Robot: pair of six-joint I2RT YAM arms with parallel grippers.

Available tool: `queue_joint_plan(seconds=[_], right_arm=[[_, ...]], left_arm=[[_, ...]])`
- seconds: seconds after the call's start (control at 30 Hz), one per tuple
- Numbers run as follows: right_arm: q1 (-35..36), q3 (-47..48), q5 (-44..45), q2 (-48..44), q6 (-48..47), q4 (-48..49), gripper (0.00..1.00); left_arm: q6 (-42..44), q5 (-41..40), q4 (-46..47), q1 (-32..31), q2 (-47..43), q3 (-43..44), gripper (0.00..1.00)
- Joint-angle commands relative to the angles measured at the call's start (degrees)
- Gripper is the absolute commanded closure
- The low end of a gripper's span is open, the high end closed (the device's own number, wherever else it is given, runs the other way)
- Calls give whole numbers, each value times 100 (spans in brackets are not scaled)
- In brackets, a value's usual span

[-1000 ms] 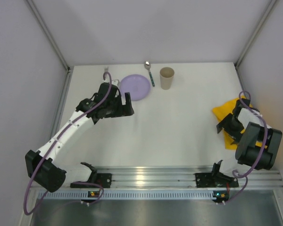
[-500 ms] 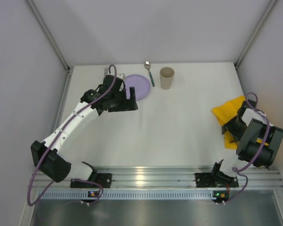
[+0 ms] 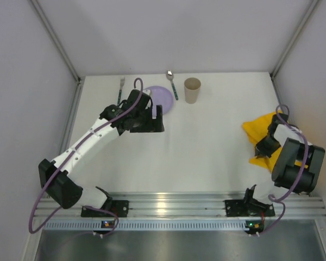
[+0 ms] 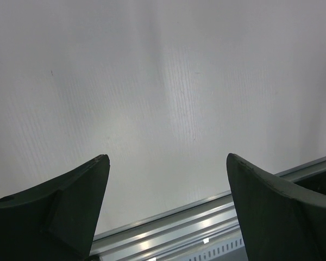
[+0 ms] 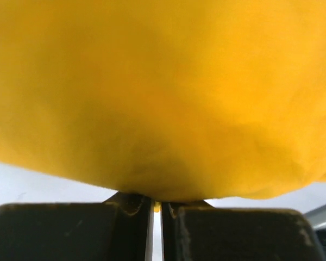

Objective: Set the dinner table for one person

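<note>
From above, my left arm hides the left part of the purple plate near the tabletop's far edge. In the right wrist view the yellow cloth is blurred and cut off by three edges.

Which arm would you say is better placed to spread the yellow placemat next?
Right. The right gripper is shut on the yellow placemat at the right side of the dinner table; the left gripper hangs open and empty near the purple plate.

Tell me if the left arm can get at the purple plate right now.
Probably yes: the left tool is open and empty beside the purple plate, with nothing visible between them.
</note>
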Motion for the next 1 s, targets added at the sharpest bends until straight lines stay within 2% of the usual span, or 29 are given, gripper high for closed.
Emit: queue_joint_plan(seconds=[0.0, 0.03, 0.1, 0.13, 0.23, 0.4, 0.43, 0.47, 0.5, 0.53, 0.67, 0.87, 0.97], right_arm=[[988, 184, -710, -455, 401, 97, 100], [1626, 333, -754, -553, 498, -113, 100], [2279, 860, -877, -668, 884, -281, 100], [2961, 1045, -1025, -669, 1025, -404, 100], [3983, 1757, -1508, -397, 1508, -371, 100], [5111, 2600, -2545, 445, 1817, 209, 100], [5400, 2689, -3000, 578, 1817, 445, 95], [5533, 2907, -3222, 710, 1791, 534, 79], [5674, 3040, -3389, 981, 1730, 553, 46], [5901, 3181, -3574, 1123, 1633, 379, 1], [6141, 3665, -3497, 1458, 1036, -308, 0], [5974, 3815, -2795, 958, 474, -923, 0], [5623, 3527, -2548, 581, 271, -1169, 0]], left_arm=[[-156, -232, 47, -83, 22, 208, 6], [-173, -250, 73, -92, 22, 199, 6], [-226, -294, 135, -101, -5, 164, 6], [-270, -338, 205, -110, -22, 120, 6], [-366, -417, 319, -101, -92, 6, 6], [-569, -540, 469, -110, -382, -301, 6], [-630, -558, 504, -119, -435, -441, 6], [-665, -558, 539, -110, -488, -504, 6], [-692, -584, 548, -110, -593, -565, 5], [-727, -593, 566, -110, -637, -705, 5], [-824, -619, 618, -110, -804, -1013, 5], [-833, -698, 873, -110, -910, -1567, 1], [-710, -926, 1014, -119, -692, -1787, 2]])
